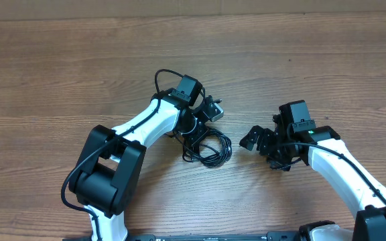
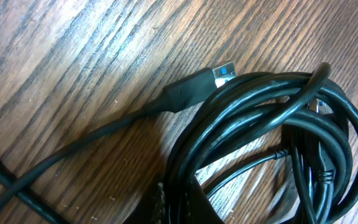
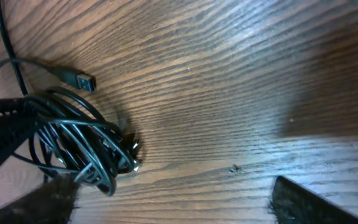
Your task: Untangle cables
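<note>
The cables (image 1: 210, 148) lie as one tangled black coil on the wooden table (image 1: 79, 67), just below the middle. My left gripper (image 1: 193, 131) comes down on the coil's upper left edge. In the left wrist view it (image 2: 178, 200) is shut right beside several strands of the cables (image 2: 260, 124), and a silvery USB plug (image 2: 224, 73) sticks out of the coil. My right gripper (image 1: 259, 150) hangs open to the right of the coil, apart from it. In the right wrist view its fingers (image 3: 309, 202) stand wide with bare wood between them, and the cables (image 3: 82, 146) lie at the left.
One loose cord (image 2: 55, 162) runs off the coil across the table (image 2: 73, 50) to the left. A thicker black wire (image 1: 161, 77) loops over the left arm's wrist camera. Bare wood borders the coil below and on the right.
</note>
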Controlling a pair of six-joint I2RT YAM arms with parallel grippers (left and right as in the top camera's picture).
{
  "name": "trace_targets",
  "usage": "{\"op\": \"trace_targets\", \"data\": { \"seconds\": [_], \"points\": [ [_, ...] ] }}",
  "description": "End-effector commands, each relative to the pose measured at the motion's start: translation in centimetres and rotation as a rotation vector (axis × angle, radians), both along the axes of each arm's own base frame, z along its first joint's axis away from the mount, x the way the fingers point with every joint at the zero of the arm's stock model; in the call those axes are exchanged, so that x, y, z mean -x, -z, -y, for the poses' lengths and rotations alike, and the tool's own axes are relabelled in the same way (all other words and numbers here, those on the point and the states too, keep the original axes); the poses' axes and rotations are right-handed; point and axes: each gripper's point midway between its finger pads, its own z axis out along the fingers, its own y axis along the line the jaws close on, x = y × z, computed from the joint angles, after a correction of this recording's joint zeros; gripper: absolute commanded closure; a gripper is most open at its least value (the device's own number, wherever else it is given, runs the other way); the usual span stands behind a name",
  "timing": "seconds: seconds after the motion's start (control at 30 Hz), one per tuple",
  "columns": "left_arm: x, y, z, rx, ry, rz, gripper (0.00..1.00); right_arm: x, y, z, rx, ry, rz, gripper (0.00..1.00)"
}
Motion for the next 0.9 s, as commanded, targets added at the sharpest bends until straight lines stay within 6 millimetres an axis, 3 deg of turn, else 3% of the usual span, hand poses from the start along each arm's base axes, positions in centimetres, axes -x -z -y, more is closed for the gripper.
{"op": "trace_targets", "data": {
  "seconds": [0.0,0.1,0.23,0.37,0.43,0.47,0.5,0.57,0.6,0.63,0.7,0.73,0.8,0.87],
  "points": [
    [-0.2,-0.1,0.3,0.002,-0.021,-0.008,0.96,-0.1,-0.3,0.2,0.005,0.004,0.017,0.16],
    [-1.8,-1.8,0.3,0.015,-0.200,-0.021,0.96,-0.1,-1.0,-0.2,-0.023,-0.004,0.035,0.16],
    [-4.3,-4.5,-0.8,0.057,-0.671,-0.125,0.96,-0.3,-2.6,-0.5,-0.043,-0.015,0.095,0.16],
    [-1.8,-4.6,-2.0,0.029,-1.330,-0.525,0.96,-0.5,-4.1,-0.5,-0.049,-0.034,0.162,0.15],
    [-0.9,-4.3,-2.4,-0.010,-1.475,-0.607,0.89,-0.6,-4.5,-0.5,-0.052,-0.034,0.180,0.13],
    [-0.9,-4.1,-2.6,-0.025,-1.483,-0.592,0.86,-0.6,-4.6,-0.5,-0.052,-0.034,0.183,0.12],
    [-0.9,-4.0,-2.9,-0.035,-1.475,-0.570,0.75,-0.6,-4.6,-0.5,-0.053,-0.034,0.184,0.12],
    [-1.0,-3.9,-3.2,-0.051,-1.427,-0.517,0.28,-0.6,-4.6,-0.5,-0.052,-0.034,0.183,0.12],
    [-1.0,-3.9,-3.2,-0.051,-1.389,-0.500,0.14,-0.6,-4.6,-0.5,-0.051,-0.034,0.184,0.12],
    [-1.2,-3.9,-3.1,-0.048,-1.347,-0.481,0.06,-0.6,-4.6,-0.5,-0.050,-0.033,0.184,0.11],
    [-1.7,-3.9,-3.1,-0.039,-1.267,-0.425,0.05,-0.6,-4.6,-0.4,-0.049,-0.033,0.184,0.10],
    [-2.1,-3.9,-3.3,-0.039,-1.231,-0.386,0.10,-0.6,-4.6,-0.4,-0.049,-0.033,0.185,0.10],
    [-2.8,-3.7,-4.0,-0.068,-1.153,-0.284,0.31,-0.6,-4.6,-0.4,-0.049,-0.033,0.184,0.09],
    [-3.4,-3.6,-5.0,-0.112,-1.085,-0.186,0.36,-0.6,-4.6,-0.4,-0.049,-0.033,0.184,0.09]
  ]
}}
